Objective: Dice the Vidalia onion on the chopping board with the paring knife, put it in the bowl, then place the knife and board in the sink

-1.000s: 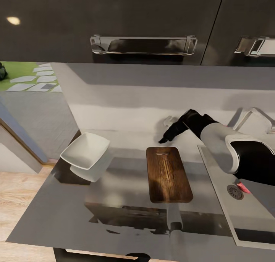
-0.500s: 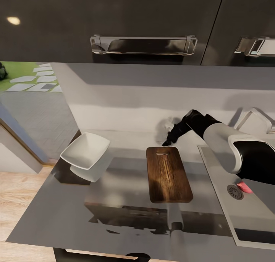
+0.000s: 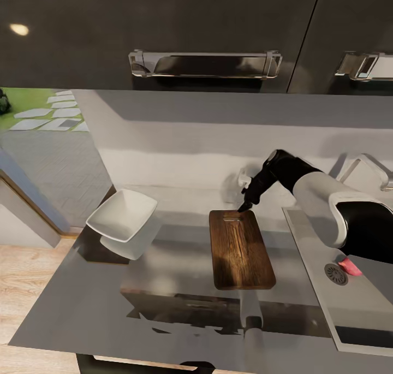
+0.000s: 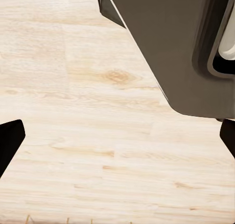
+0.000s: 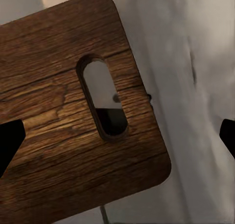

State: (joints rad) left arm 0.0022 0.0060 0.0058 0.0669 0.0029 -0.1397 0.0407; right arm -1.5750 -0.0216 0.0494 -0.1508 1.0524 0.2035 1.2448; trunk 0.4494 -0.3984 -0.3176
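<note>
A: Where is the chopping board (image 3: 240,248) sitting?

B: It is lying flat on the dark glossy countertop (image 3: 82,303), long side running away from the robot, with the slot-shaped handle hole (image 5: 104,102) at the far end, near the grey backsplash (image 3: 180,144).

A: And the right gripper (image 3: 245,205)?

B: It is hanging just above that far end, pointing down at the handle hole. In the right wrist view its two dark fingertips (image 5: 9,141) are showing wide apart at the picture's edges, so the jaws are standing open with nothing between them.

A: What about the onion?

B: A small pinkish shape, apparently the Vidalia onion (image 3: 347,266), is lying in the sink (image 3: 349,308) just beside the round drain (image 3: 335,273), partly behind the right arm.

A: The bowl?

B: The white squarish bowl (image 3: 121,214) is resting on the countertop's far left part, well apart from the board.

A: And the left gripper (image 4: 117,140)?

B: It is hanging over the light wooden floor (image 4: 73,111), near a dark cabinet front (image 4: 171,42); its fingertips are spread wide apart and holding nothing.
</note>
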